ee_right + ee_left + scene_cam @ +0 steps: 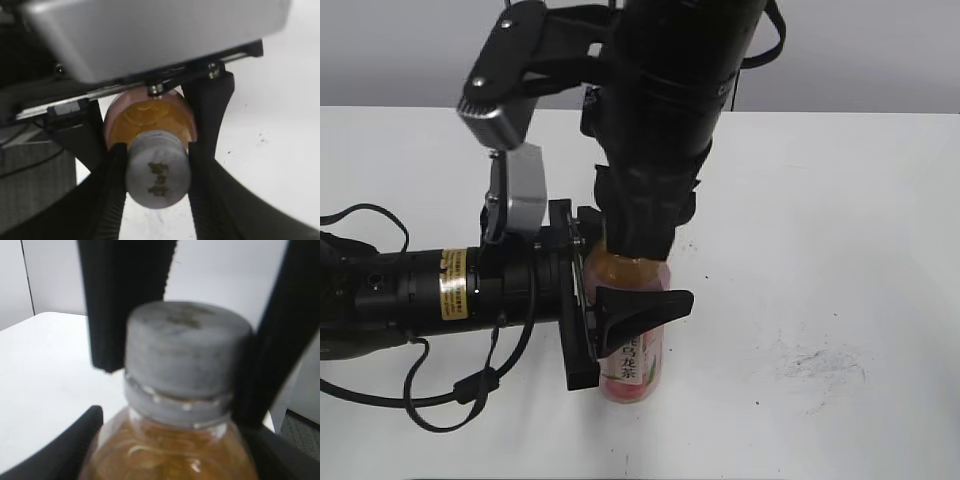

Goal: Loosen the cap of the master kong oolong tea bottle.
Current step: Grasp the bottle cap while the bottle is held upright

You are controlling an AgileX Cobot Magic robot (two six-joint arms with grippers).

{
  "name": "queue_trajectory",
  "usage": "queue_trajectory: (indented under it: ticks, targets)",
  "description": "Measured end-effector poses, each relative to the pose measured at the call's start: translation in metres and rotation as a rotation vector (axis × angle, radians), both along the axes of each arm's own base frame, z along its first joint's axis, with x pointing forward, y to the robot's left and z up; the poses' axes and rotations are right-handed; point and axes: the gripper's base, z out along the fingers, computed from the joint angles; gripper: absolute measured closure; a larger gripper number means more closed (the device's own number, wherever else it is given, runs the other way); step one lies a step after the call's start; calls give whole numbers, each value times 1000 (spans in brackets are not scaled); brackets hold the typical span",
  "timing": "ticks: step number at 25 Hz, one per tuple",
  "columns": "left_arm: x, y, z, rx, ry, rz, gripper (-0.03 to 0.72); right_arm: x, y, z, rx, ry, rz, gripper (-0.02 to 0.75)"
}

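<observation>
Standing upright on the white table (840, 250), the clear plastic master kong oolong tea bottle (635, 370) of amber tea shows its pink-and-white label low down. Its small round white screw cap (157, 175), with a dark logo printed on top, sits between the two black fingers (107, 200) of the right gripper (157, 172), which press against its sides from above, clenched on it. Lower, the left gripper (620, 325) reaches in from the left and clasps the bottle's body, one black finger (645, 305) crossing in front of the label.
</observation>
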Motion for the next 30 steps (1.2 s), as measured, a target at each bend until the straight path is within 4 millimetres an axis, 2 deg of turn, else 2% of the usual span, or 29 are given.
queue_trajectory:
  ticks: [7, 12, 22, 30]
  targets:
    - [-1, 0, 1, -11, -11, -16, 242, -3, 3, 5, -26, -94, 505, 458]
    - [-3, -1, 1, -4, -17, -35, 242, -4, 3, 5, -45, -145, 772, 458]
    - [-3, 0, 0, 3, -13, -35, 242, -3, 2, 3, -102, -246, 1159, 458]
    - [-3, 0, 0, 3, -9, -33, 242, -2, 2, 4, -121, -274, 1257, 458]
